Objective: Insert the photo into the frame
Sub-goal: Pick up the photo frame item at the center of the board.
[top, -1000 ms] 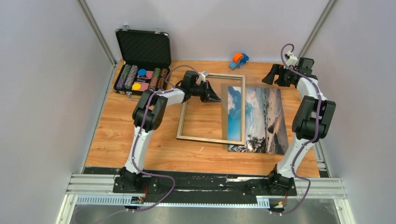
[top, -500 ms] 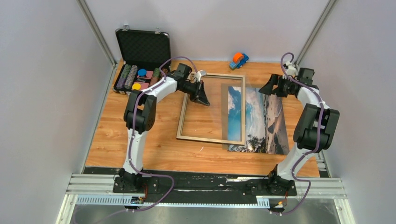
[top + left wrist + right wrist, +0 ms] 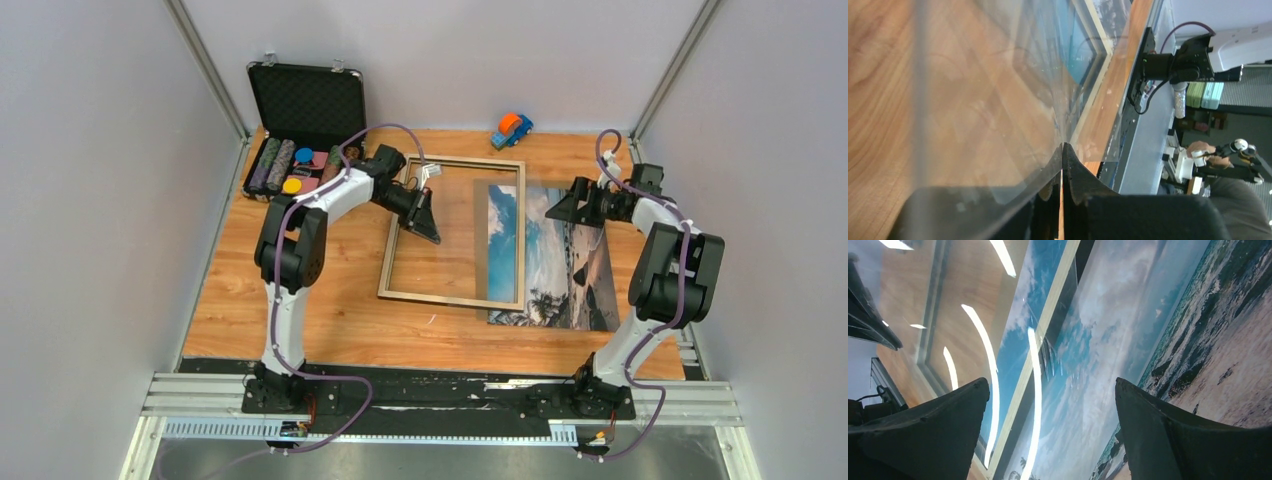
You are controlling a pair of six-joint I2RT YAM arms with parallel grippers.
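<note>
The pale wood frame lies flat in the middle of the table. To its right lies the beach photo, whose left strip reaches under the frame's right bar. My left gripper is over the frame's left part, shut on the edge of a clear pane that slants away towards the photo. My right gripper hovers open just above the photo's far end, nothing between its fingers. In the right wrist view the photo and a frame bar show under light glare, between that gripper's spread fingers.
An open black chip case stands at the back left, close behind the left arm. A small orange and blue toy car sits at the back edge. Grey walls close in both sides; a metal rail runs along the near edge.
My left gripper has swung left and nearer with the pane, from the frame's middle to its left part. My right gripper has come down and nearer over the photo's far end.
</note>
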